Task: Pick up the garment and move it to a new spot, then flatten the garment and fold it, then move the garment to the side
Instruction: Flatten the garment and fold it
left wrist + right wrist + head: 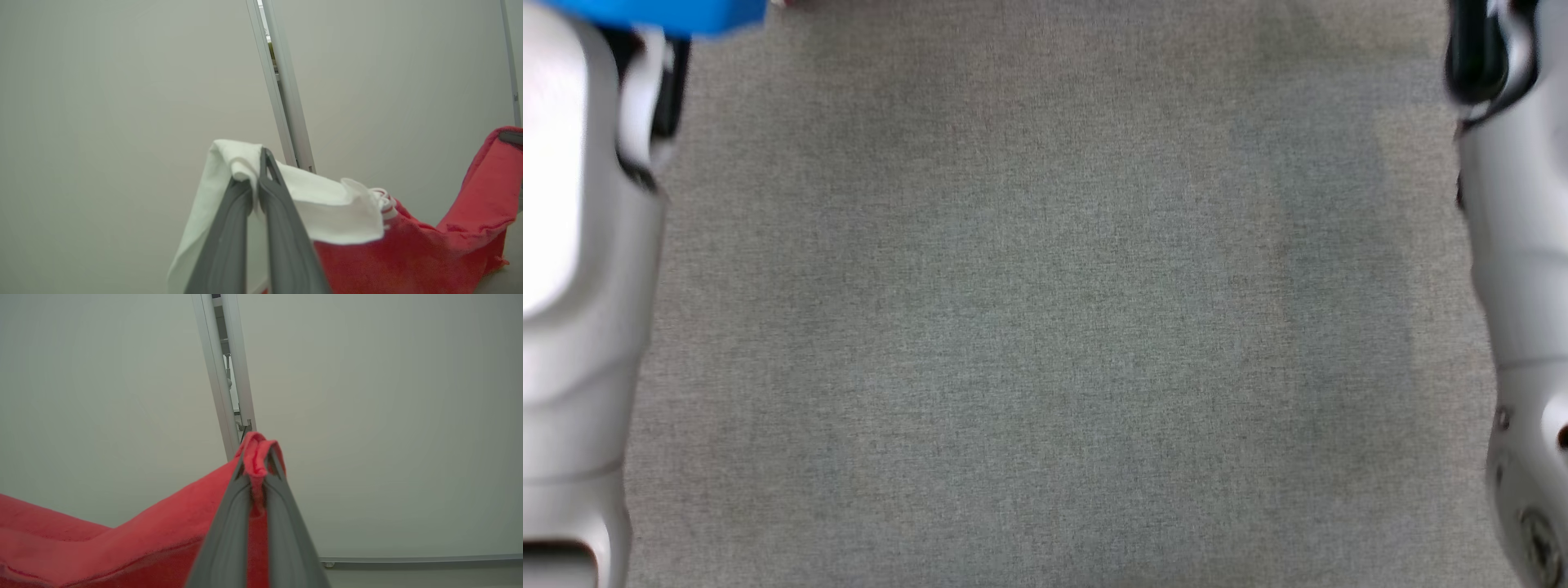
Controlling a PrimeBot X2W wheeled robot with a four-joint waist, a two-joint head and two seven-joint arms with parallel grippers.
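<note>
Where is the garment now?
The garment hangs between both grippers: left wrist view shows the left gripper pinching its white part, the right gripper its red edge.

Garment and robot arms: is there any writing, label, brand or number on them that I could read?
No text can be read in these pictures.
Garment: plain red and white cloth, no label or print in view.
Round mark on the right forearm: too blurred to read.
</note>
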